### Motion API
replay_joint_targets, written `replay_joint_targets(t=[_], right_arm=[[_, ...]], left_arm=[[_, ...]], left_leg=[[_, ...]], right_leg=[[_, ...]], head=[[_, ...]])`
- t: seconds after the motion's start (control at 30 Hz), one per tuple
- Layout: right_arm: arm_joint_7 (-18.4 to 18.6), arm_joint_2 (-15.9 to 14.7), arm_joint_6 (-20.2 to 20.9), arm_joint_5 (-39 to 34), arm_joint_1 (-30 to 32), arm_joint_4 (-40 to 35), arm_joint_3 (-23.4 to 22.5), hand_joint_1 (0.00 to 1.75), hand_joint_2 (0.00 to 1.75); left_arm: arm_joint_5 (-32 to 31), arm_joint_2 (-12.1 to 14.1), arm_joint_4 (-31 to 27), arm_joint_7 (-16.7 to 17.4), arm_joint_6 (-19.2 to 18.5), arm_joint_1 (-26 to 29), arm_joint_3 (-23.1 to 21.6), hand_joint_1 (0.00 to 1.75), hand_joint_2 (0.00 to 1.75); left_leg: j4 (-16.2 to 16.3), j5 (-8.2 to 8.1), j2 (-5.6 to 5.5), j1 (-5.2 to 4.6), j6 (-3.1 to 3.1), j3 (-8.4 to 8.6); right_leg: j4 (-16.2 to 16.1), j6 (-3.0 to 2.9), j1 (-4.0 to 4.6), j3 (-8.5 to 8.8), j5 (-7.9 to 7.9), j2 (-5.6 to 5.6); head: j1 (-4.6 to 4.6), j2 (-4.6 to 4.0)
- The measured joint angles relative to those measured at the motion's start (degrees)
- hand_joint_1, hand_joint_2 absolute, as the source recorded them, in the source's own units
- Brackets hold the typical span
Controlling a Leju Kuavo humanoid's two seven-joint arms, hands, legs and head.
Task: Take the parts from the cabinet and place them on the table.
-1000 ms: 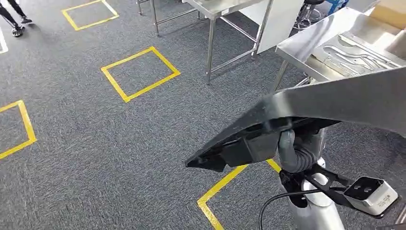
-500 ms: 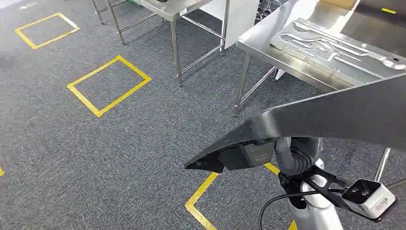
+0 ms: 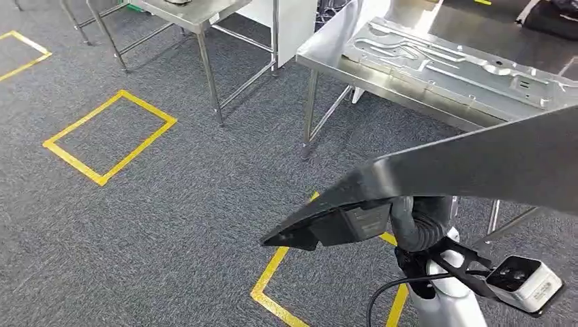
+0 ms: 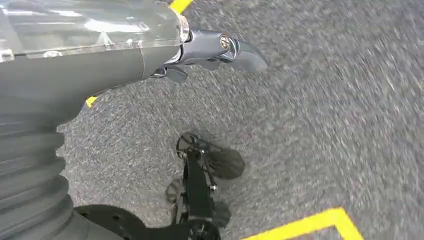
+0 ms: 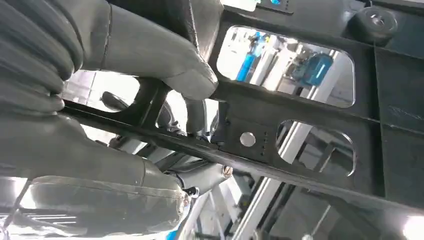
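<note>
Right hand [image 3: 416, 221] gripping large flat dark-grey panel part [image 3: 477, 163] from beneath, lower centre-right of head frame; thick grey thumb and dark fingers [image 5: 195, 112] wrapped on the part's black cut-out frame in wrist view. Panel spans from centre out past right edge, tilted, above grey carpet floor [image 3: 136, 225] with yellow tape squares [image 3: 109, 136]. Stainless steel desk [image 3: 382, 71] upper right, carrying silver moulded tray [image 3: 450, 61]. Left hand [image 4: 215, 50] hanging over carpet, holding nothing, fingers loosely apart.
</note>
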Motion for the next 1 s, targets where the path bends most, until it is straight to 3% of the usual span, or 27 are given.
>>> replay_joint_targets(t=[0.03, 0.07, 0.17, 0.2, 0.23, 0.27, 0.33, 0.37, 0.4, 0.43, 0.47, 0.5, 0.53, 0.57, 0.67, 0.7, 0.73, 0.77, 0.8, 0.87, 0.9, 0.93, 1.0], right_arm=[[0.0, 0.0, 0.02, 0.0, -0.08, 0.0, 0.02, 1.75, 1.75], [-0.02, 0.07, 0.02, 0.0, -0.05, -0.02, 0.02, 1.75, 1.75], [0.0, 0.07, 0.15, -0.06, -0.02, -0.04, 0.02, 1.75, 1.75], [0.02, 0.09, 0.18, -0.07, 0.06, -0.07, 0.02, 1.75, 1.75], [-0.04, 0.11, 0.26, -0.09, -0.16, -0.13, 0.04, 1.75, 1.75], [0.0, 0.15, 0.42, -0.09, -0.32, -0.15, 0.04, 1.75, 1.75], [0.0, 0.2, 0.48, -0.09, -0.15, -0.11, 0.07, 1.75, 1.75], [0.0, 0.22, 0.48, -0.09, -0.14, -0.04, 0.07, 1.75, 1.75], [0.0, 0.22, 0.48, -0.07, -0.16, 0.02, 0.07, 1.75, 1.75], [0.0, 0.22, 0.46, -0.07, -0.16, 0.09, 0.07, 1.75, 1.75], [0.0, 0.22, 0.42, -0.04, -0.19, 0.13, 0.07, 1.75, 1.75], [0.0, 0.22, 0.39, 0.02, -0.23, 0.13, 0.07, 1.75, 1.75], [0.0, 0.24, 0.37, 0.02, -0.25, 0.15, 0.07, 1.75, 1.75], [0.02, 0.24, 0.26, 0.07, -0.43, 0.24, 0.09, 1.75, 1.75], [0.02, 0.24, -0.46, 0.22, -0.28, 0.28, 0.13, 1.75, 1.75], [0.02, 0.24, -0.57, 0.11, -0.34, 0.28, 0.15, 1.75, 1.75], [0.0, 0.24, -0.57, -0.22, -0.4, 0.26, 0.15, 1.75, 1.75], [0.07, 0.24, -0.46, -0.5, -0.78, 0.35, 0.24, 1.75, 1.75], [0.07, 0.31, -0.39, -0.77, -1.02, 0.5, 0.35, 1.75, 1.75], [0.15, 0.48, -0.35, -1.16, -1.09, 0.89, 0.7, 1.75, 1.75], [0.18, 0.48, -0.35, -1.29, -1.09, 1.07, 0.74, 1.75, 1.75], [0.17, 0.48, -0.35, -1.51, -1.15, 1.2, 0.74, 1.75, 1.75], [0.17, 0.48, -0.28, -1.95, -1.36, 1.25, 0.74, 1.75, 1.75]], left_arm=[[0.0, 0.0, 0.02, -0.02, 0.0, 0.0, 0.0, 0.0, 1.75], [0.0, 0.0, 0.02, -0.02, 0.0, -0.01, 0.0, 0.0, 1.75], [0.0, -0.02, 0.02, 0.0, 0.0, -0.27, 0.0, 0.0, 1.75], [0.0, -0.04, 0.02, 0.0, 0.0, -0.35, 0.0, 0.0, 1.75], [-0.02, -0.11, 0.02, -0.04, -0.02, -0.36, 0.0, 0.0, 1.75], [-0.02, -0.15, 0.02, -0.04, 0.0, -0.3, 0.0, 0.0, 1.75], [-0.02, -0.13, 0.02, -0.04, 0.0, 0.01, 0.0, 0.0, 1.75], [0.0, -0.13, 0.02, -0.02, 0.02, 0.15, 0.0, 0.0, 1.75], [-0.02, -0.13, 0.02, -0.02, 0.0, 0.2, 0.0, 0.0, 1.75], [-0.02, -0.13, 0.02, -0.02, -0.04, 0.16, 0.0, 0.0, 1.75], [-0.02, -0.13, 0.02, -0.04, -0.09, 0.1, 0.0, 0.0, 1.75], [-0.02, -0.13, 0.02, -0.09, -0.11, 0.05, 0.0, 0.0, 1.75], [-0.04, -0.09, 0.02, -0.07, -0.13, 0.07, 0.0, 0.0, 1.75], [-0.15, -0.11, 0.02, -0.09, -0.22, 0.04, 0.0, 0.0, 1.75], [-0.22, -0.11, 0.02, 0.09, -0.39, -0.22, 0.0, 0.0, 1.75], [-0.17, -0.33, 0.02, 0.07, -0.46, -0.4, 0.0, 0.0, 1.75], [0.07, -0.42, 0.02, 0.07, -0.5, -0.6, 0.0, 0.0, 1.75], [0.5, -0.44, 0.02, -0.02, -0.5, -0.52, 0.02, 0.0, 1.75], [0.68, -0.48, 0.02, -0.11, -0.5, -0.35, 0.13, 0.0, 1.75], [1.03, -0.59, 0.02, -0.3, -0.46, -0.22, 0.35, 0.0, 1.75], [1.07, -0.59, 0.02, -0.37, -0.37, -0.21, 0.48, 0.0, 1.75], [1.09, -0.63, 0.02, -0.44, -0.37, -0.25, 0.57, 0.0, 1.75], [1.18, -0.7, 0.02, -0.44, -0.33, -0.32, 0.7, 0.0, 1.75]], left_leg=[[0.06, -0.3, 0.46, -0.51, -0.41, 0.15], [0.11, -0.43, 0.69, -0.52, -0.63, 0.25], [-0.12, -0.77, 2.62, -0.54, -1.54, 0.88], [0.34, -1.38, 1.85, -0.11, -1.85, 0.88], [2.5, -2.95, -0.85, -0.02, -2.01, 0.14], [6.43, -5.19, -2.35, 0.17, -2.17, -1.63], [15.72, -8.89, -3.58, 0.15, -2.48, -6.28], [18.19, -9.1, -3.7, 0.15, -2.55, -7.8], [17.58, -7.77, -3.7, 0.16, -2.52, -7.91], [14.54, -5.38, -3.78, 0.17, -2.42, -6.87], [9.78, -2.47, -4.1, 0.21, -2.29, -4.98], [4.65, 0.25, -5.29, 0.32, -2.16, -2.83], [1.81, 0.26, -8.22, 0.54, -1.75, -1.58], [0.92, 0.09, -8.53, 0.53, -1.62, -1.32], [1.08, 0.28, -7.03, 0.07, -0.72, -1.32], [0.33, 0.75, -6.29, 0.94, -0.14, -1.16], [0.08, 0.89, -5.62, 0.62, 0.13, -0.99], [0.07, 0.86, -4.94, 0.54, 0.55, -0.99], [0.07, 0.84, -4.23, 0.38, 0.59, -1.02], [0.11, 0.71, -2.77, 0.24, 0.68, -1.07], [0.13, 0.65, -2.08, 0.24, 0.65, -1.02], [0.16, 0.52, -1.36, 0.24, 0.54, -0.94], [0.31, 0.15, -0.27, 0.24, 0.21, -0.58]], right_leg=[[-1.65, -0.5, 0.81, 0.78, -0.94, -1.85], [-1.79, -0.95, 0.62, 0.64, -0.56, -0.78], [-1.88, -1.76, 0.92, 0.43, -0.68, 1.01], [-2.43, -2.25, 0.28, 0.94, -0.31, 1.68], [-2.61, -2.53, 0.23, 1.0, -0.28, 2.22], [-2.58, -2.79, 0.24, 0.98, -0.24, 2.75], [-2.54, -2.91, 0.32, 0.96, -0.28, 4.3], [-2.47, -2.9, 0.35, 0.97, -0.28, 5.14], [-2.4, -2.89, 0.35, 1.02, -0.3, 5.94], [-2.28, -2.85, 0.35, 1.07, -0.35, 6.71], [-2.15, -2.74, 0.33, 1.14, -0.43, 7.42], [-1.97, -2.55, 0.29, 1.18, -0.56, 8.12], [-1.78, -2.29, 0.25, 1.04, -0.68, 8.67], [-1.36, -1.93, 0.41, 0.57, -0.71, 9.52], [-1.87, -0.7, 0.06, 0.22, -0.14, 11.06], [-1.63, -0.44, 0.14, 0.14, -0.35, 11.24], [-0.21, -0.23, 0.44, -0.43, -1.44, 7.72], [3.18, -0.02, 0.42, -2.17, -3.62, 5.33], [7.77, 0.22, 0.28, -4.37, -5.84, 4.21], [15.02, 0.56, -0.01, -7.98, -8.31, 3.67], [15.55, 0.66, -0.1, -8.25, -7.76, 3.54], [12.9, 0.7, -0.17, -6.91, -5.71, 3.26], [2.88, 0.45, -0.12, -1.47, -0.91, 1.74]], head=[[0.0, 0.0], [-0.02, 0.0], [0.0, 0.0], [0.0, 0.0], [0.0, 0.0], [-0.02, 0.0], [0.0, 0.0], [-0.02, 0.0], [-0.02, 0.0], [-0.02, 0.0], [-0.02, 0.0], [-0.02, 0.0], [0.0, 0.0], [0.0, 0.0], [0.0, 0.0], [-0.02, 0.0], [0.0, 0.0], [-0.02, 0.0], [0.0, 0.0], [0.0, 0.0], [0.0, 0.0], [0.0, 0.0], [0.0, 0.0]])
